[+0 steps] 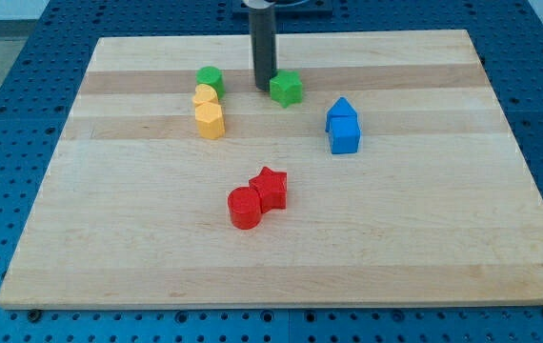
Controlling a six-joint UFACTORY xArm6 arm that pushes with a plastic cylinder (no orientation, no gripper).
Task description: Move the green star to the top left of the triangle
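Wooden board (110,248) bears no writing we can read. We have no jaws, only a rod; my tip (266,88) rests just left of the green star (287,88), with the blue triangle (342,110) to its lower right.

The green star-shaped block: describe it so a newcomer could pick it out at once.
On the wooden board, look near the view's top centre, where my tip comes down. The green star-shaped block sits just right of it; the other green block is rounder, beside the yellow blocks.
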